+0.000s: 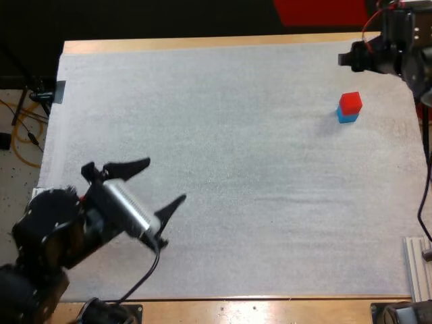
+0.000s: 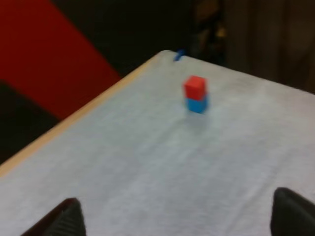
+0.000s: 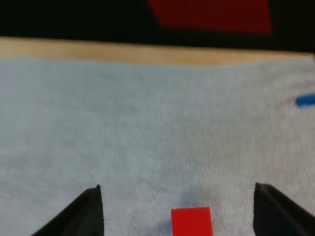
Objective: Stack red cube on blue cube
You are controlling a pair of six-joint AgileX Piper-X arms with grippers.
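On the white mat (image 1: 223, 135), the left gripper (image 1: 165, 180) sat spread wide at the near left and the right gripper (image 3: 177, 189) hung with fingers apart, empty, just beyond the red cube (image 1: 350, 102) resting on the blue cube (image 1: 347, 117) at the far right, so a straight withdrawal clear of the stack would likely serve best.

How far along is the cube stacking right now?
Done: the red cube sits on top of the blue cube at the far right of the white mat. In hand: nothing. The right claw is open near the stack and clear of it, and the left claw is open over the mat's near left. Left: apparently only parking the arms.
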